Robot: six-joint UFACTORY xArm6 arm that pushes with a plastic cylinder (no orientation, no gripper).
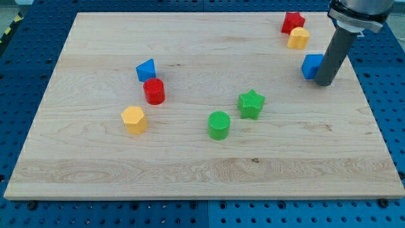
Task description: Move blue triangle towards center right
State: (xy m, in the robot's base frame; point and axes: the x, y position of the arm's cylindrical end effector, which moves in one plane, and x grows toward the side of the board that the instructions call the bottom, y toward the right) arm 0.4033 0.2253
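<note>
Only one camera here. The blue triangle (pixel 145 69) sits left of the desk (pixel 202 164) middle, touching the red cylinder (pixel 154 91). So basically nothing's done yet. My tip (pixel 324 82) is way off right, against a blue block (pixel 311 66). No pincer on this rig, just the rod.

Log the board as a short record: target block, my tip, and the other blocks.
target: blue triangle, upper left of the board, touching the red cylinder below it
tip: my tip at the view's right, right beside the blue cube, far from the target
top right: red star with yellow block just below it
middle: green star, green cylinder
left: yellow hexagon
task state: target not yet pushed rightward
</note>
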